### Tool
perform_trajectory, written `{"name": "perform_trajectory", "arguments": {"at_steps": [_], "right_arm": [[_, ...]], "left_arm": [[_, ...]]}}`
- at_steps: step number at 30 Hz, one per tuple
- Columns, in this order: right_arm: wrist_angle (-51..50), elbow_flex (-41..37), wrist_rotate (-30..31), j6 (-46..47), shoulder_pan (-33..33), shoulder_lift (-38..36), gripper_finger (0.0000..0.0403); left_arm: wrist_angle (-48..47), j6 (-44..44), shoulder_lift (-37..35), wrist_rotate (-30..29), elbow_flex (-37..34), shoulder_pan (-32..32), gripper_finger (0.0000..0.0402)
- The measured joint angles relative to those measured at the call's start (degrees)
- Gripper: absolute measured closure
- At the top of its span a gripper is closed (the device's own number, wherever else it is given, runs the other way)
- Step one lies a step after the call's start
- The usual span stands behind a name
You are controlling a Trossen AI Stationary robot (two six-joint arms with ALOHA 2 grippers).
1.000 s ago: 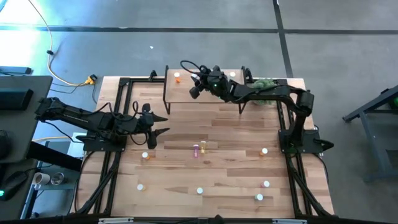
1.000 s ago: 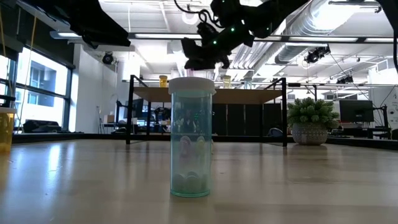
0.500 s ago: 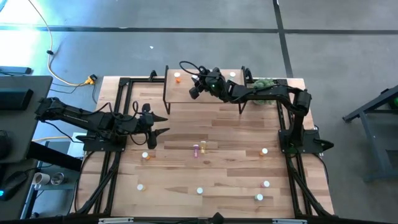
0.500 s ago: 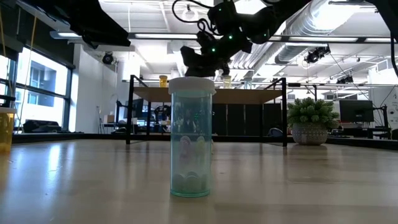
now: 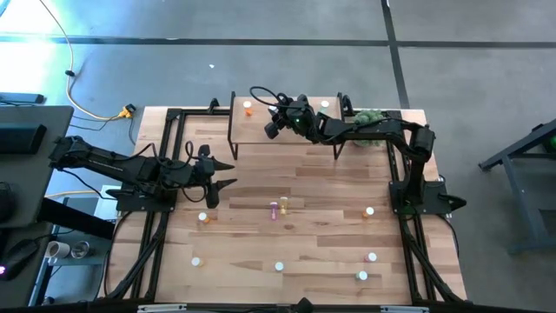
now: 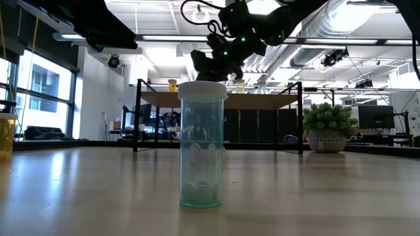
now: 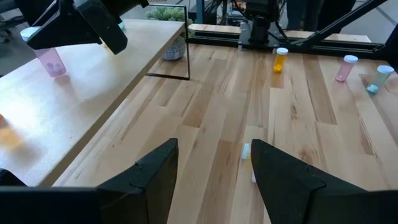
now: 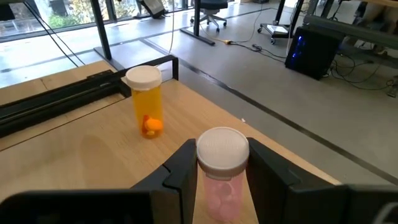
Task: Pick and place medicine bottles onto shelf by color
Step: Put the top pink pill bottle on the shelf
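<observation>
The shelf (image 5: 291,122) stands at the table's far edge. An orange bottle (image 8: 145,102) stands upright on its board. My right gripper (image 5: 272,124) reaches over the shelf's left part and is shut on a pink bottle (image 8: 222,171) with a white cap; the bottle also shows in the left wrist view (image 7: 51,62). My left gripper (image 5: 228,173) hovers open and empty over the table's left middle. Several small bottles stand or lie on the table, among them a pink one (image 5: 274,207) and a yellow one (image 5: 283,204). My right gripper pinches the pink bottle between its two fingers, at the cap and upper body (image 8: 206,182). The fingers (image 8: 183,165) come slanting from the table's right side. The bottle is upright just over the shelf board; I cannot tell whether its bottom touches the board.
A small green plant (image 5: 369,116) stands right of the shelf. Another bottle (image 5: 325,105) stands on the shelf's right part. A green bottle (image 6: 201,144) stands close to the low camera. More bottles sit near the front edge (image 5: 361,276).
My right gripper has come down a little over the shelf, carrying the pink bottle.
</observation>
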Motion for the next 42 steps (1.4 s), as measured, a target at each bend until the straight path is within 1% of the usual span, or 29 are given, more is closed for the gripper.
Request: {"name": "perform_trajectory", "arguments": {"at_steps": [4, 7, 25, 29, 36, 42], "right_arm": [[0.04, 0.02, -0.3, 0.88, 0.02, -0.02, 0.0301], [0.12, 0.07, -2.14, 1.06, 0.02, -0.02, 0.0301], [-1.95, 0.13, -2.08, 1.87, 0.41, -0.13, 0.0301], [-0.96, 0.05, -1.1, 0.6, 1.23, 0.0, 0.0301], [-1.38, 1.4, 0.77, 1.24, 2.56, 0.26, 0.0301], [-1.33, 1.49, 3.44, 4.66, 2.8, 0.26, 0.0301]], "left_arm": [[0.0, 0.0, 0.0, 0.0, 0.0, 0.0, 0.0209], [0.0, 0.0, 0.0, 0.0, 0.0, 0.0, 0.0209], [-0.87, 0.0, 0.0, 0.11, 0.0, 0.0, 0.0209], [-0.85, 0.0, 0.0, 0.09, 0.0, 0.0, 0.0209], [-0.84, -1.55, 0.0, 0.09, 0.0, 0.0, 0.0209], [-0.85, -1.53, 0.0, 0.15, 0.0, 0.0, 0.0209]]}}
